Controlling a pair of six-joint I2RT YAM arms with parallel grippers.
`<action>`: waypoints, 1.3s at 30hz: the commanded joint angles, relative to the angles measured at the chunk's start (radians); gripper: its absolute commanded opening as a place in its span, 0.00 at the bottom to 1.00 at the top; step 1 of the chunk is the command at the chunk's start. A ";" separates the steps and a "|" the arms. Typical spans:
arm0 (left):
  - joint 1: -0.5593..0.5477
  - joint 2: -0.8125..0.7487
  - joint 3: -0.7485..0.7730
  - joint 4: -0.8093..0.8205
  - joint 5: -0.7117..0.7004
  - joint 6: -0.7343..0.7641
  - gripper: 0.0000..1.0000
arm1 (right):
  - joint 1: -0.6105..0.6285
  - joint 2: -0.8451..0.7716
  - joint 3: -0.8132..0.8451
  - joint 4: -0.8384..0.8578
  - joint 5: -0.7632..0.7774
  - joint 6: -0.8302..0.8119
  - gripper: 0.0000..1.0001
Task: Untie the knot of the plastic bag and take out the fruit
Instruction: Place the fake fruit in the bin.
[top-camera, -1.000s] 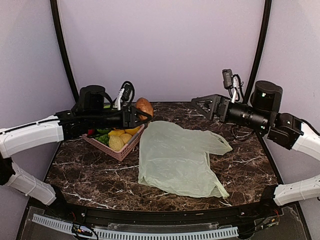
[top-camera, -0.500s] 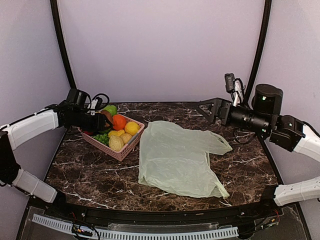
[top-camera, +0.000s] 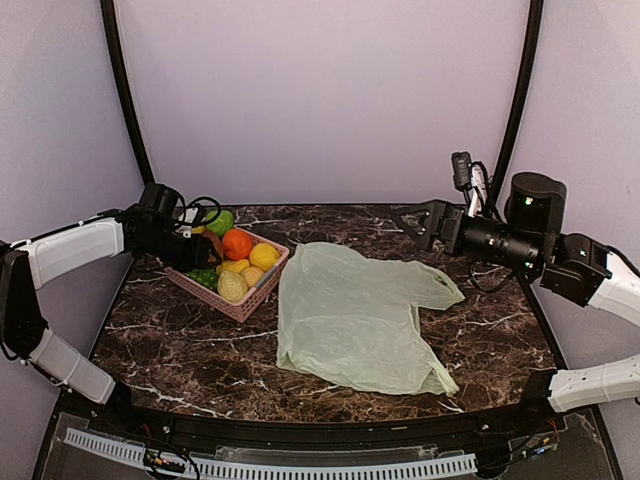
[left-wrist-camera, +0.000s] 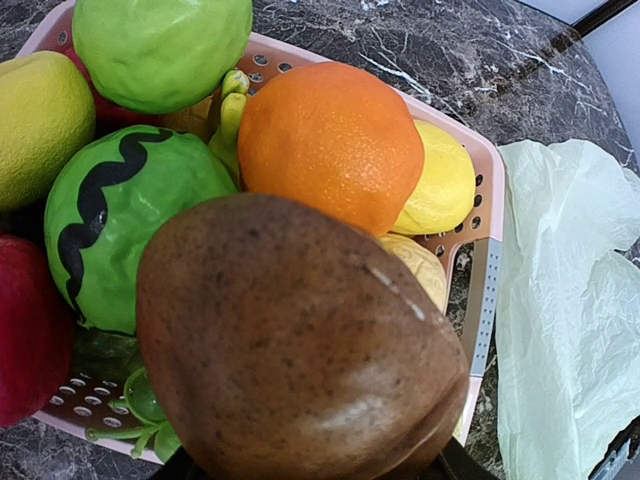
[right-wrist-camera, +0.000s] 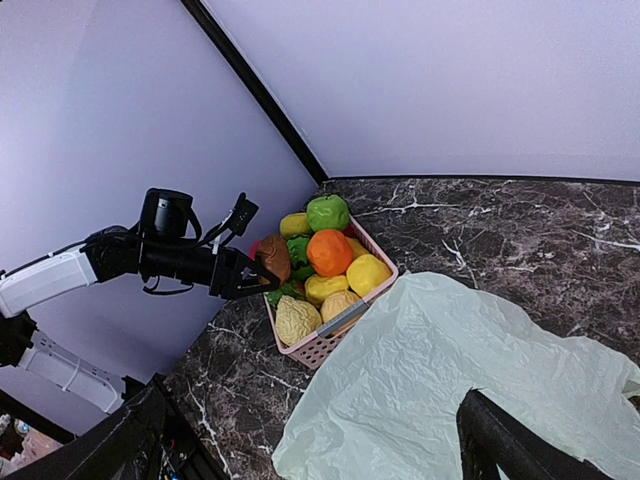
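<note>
The left fingers (right-wrist-camera: 243, 282) hold the brown fruit (left-wrist-camera: 290, 340) over the pink basket (left-wrist-camera: 480, 300) full of fruit (left-wrist-camera: 330, 140); the right fingers (right-wrist-camera: 495, 435) are wide open, empty.

The left arm (top-camera: 75, 250) is extended from the left side, wrist angled downward, and its gripper (top-camera: 205, 248) is closed around a brown oval fruit (left-wrist-camera: 290, 350). The right arm (top-camera: 520, 240) is held raised at the right, forearm roughly level, its gripper (top-camera: 410, 226) spread wide with nothing grasped.
</note>
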 joint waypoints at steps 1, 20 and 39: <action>0.006 0.014 -0.003 0.031 0.000 -0.006 0.42 | 0.006 -0.010 -0.011 0.008 0.007 0.018 0.99; 0.009 0.055 -0.006 0.113 0.026 -0.053 0.75 | 0.006 -0.020 -0.028 -0.004 0.011 0.036 0.99; 0.024 -0.128 -0.043 0.114 -0.020 -0.055 0.85 | -0.015 0.031 0.009 -0.074 0.052 -0.037 0.99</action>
